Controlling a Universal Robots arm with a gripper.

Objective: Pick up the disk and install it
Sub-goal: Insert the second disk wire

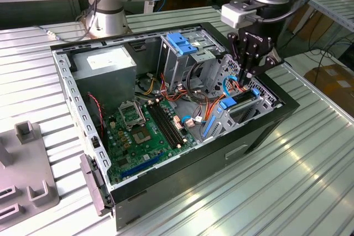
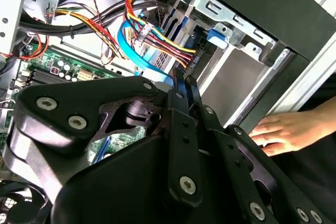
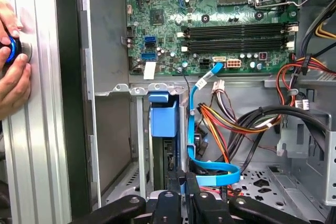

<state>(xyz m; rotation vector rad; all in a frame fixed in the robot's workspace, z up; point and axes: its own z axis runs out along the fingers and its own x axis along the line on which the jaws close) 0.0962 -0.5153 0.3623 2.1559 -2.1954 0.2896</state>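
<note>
Big stuff first: there's a ribbed aluminium table [image 1: 287,181] with an open black PC case [image 1: 182,178] lying on its side on it. The arm's base [image 1: 108,9] stands behind the case. Off on the exterior view's left there's a grey plastic fixture [image 1: 25,183] on the table.

Inside the case I can see the silver power supply [image 1: 105,64] at the back, and the green motherboard [image 1: 141,131] in front of it. There's also a grey drive cage with a blue bracket [image 1: 181,43] on top.

The disk [image 1: 241,99] is down in the lower bay at the end of the case on the exterior view's right. It stands on edge between the bay's metal walls, with its blue carrier tab facing my first wrist cam [image 3: 163,121].

The gripper [image 1: 247,75] hangs right over that bay. In the second wrist view the gripper [image 2: 184,80] has its fingers pinched together with something thin between them, most likely. In the first wrist view the tips [image 3: 184,179] sit just at the disk's end, right beside a flat blue data cable [image 3: 191,129].

Somebody's hand [image 3: 10,72] rests on the table next to the case, around a small blue-ringed button [image 3: 11,51].
</note>
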